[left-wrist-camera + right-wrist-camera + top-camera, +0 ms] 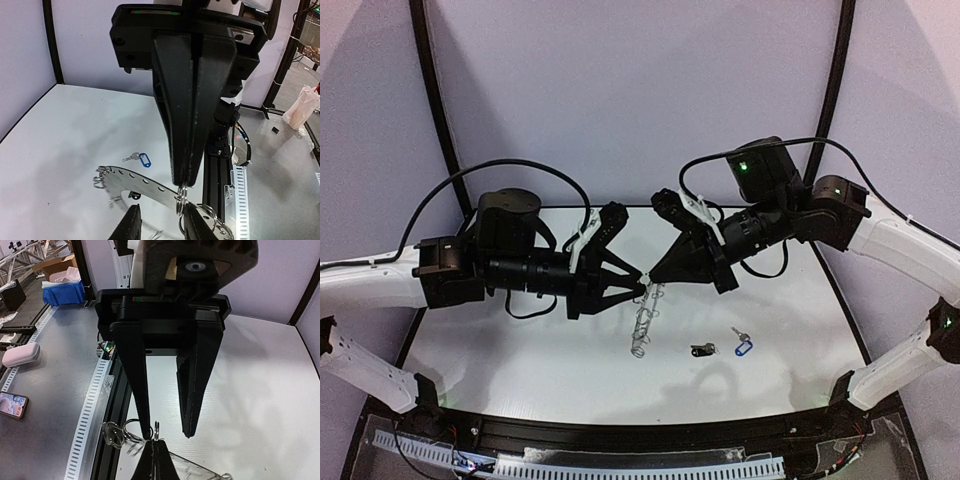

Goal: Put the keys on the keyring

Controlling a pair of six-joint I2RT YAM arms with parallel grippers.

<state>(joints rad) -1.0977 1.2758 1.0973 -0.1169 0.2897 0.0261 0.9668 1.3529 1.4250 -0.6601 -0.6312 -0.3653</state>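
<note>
My right gripper (182, 180) pinches the keyring (643, 325), left gripper (166, 432) open beside it
The keys (703, 349) lie well below; if my left jaws close off-target, the keyring may twist free and drop.

Left hand (167, 433) parted, right hand (183, 180) pinched

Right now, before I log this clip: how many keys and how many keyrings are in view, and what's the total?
Small metal keys: 2 (black-headed key, blue-tagged key)
Flat keyring fringed with silver wire loops: 1
Total: 3
</note>
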